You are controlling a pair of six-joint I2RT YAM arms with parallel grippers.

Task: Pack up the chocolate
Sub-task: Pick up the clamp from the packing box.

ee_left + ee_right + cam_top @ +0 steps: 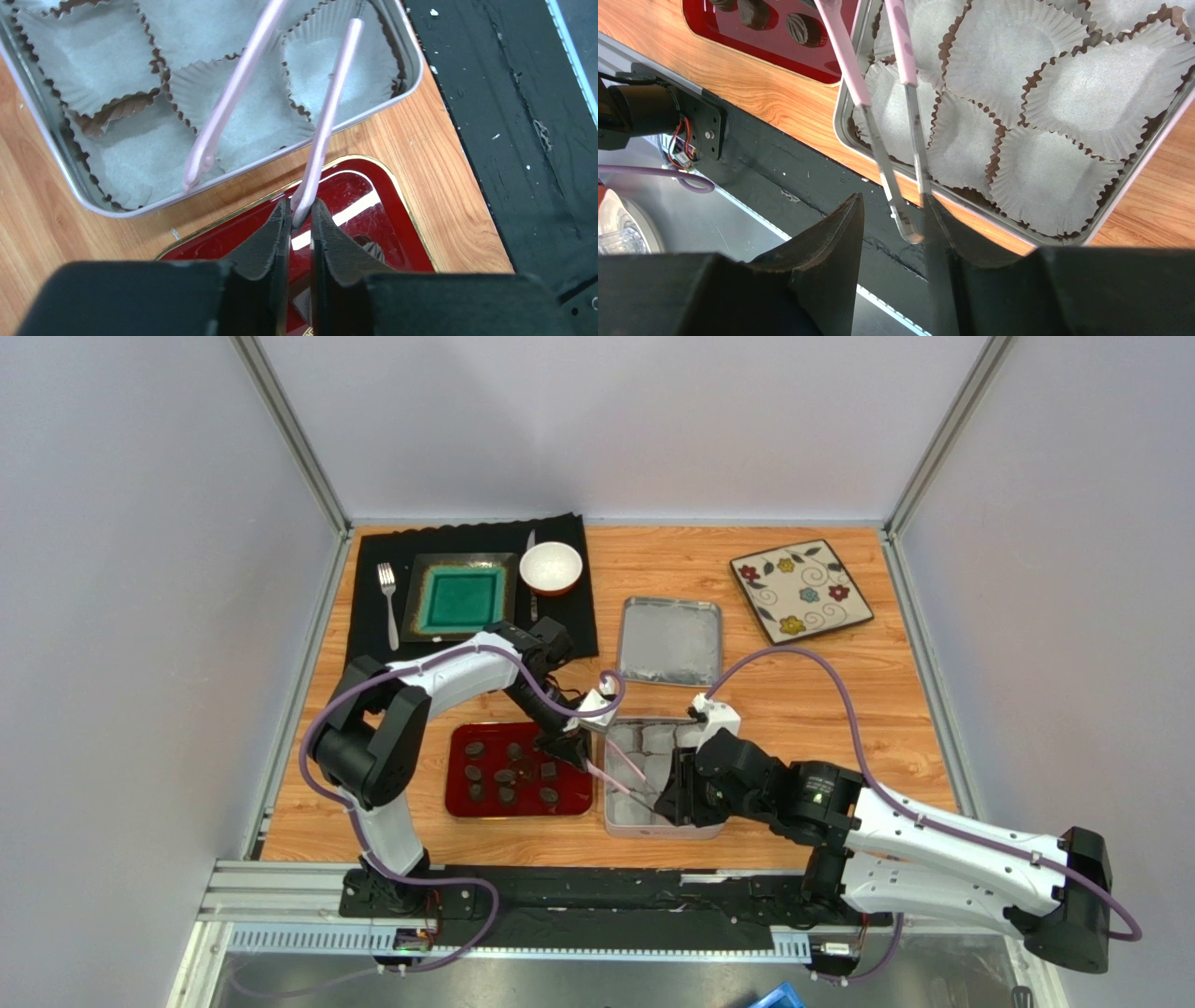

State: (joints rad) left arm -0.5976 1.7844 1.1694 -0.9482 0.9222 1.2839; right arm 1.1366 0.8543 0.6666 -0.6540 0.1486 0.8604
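Several dark chocolate pieces [512, 773] lie on a red tray [463, 805], left of the open tin [612, 819]. The tin is lined with empty white paper cups [1053, 175]. My left gripper [582, 752] hangs over the tray's right edge. In the left wrist view it [300, 213] is shut on one pink arm of the tongs [330, 119]; the other arm is free. The tongs reach across the tin's near corner. My right gripper [671, 795] is open in its wrist view [896, 203], with the tongs' pale ends [906, 224] between its fingers. Chocolates [801, 28] show at the top left.
The tin lid [671, 640] lies behind the tin. A floral plate [800, 591] sits at the back right. A black mat with a green plate [463, 598], a white bowl [550, 567] and a fork [389, 602] is at the back left. A black rail [631, 896] borders the near edge.
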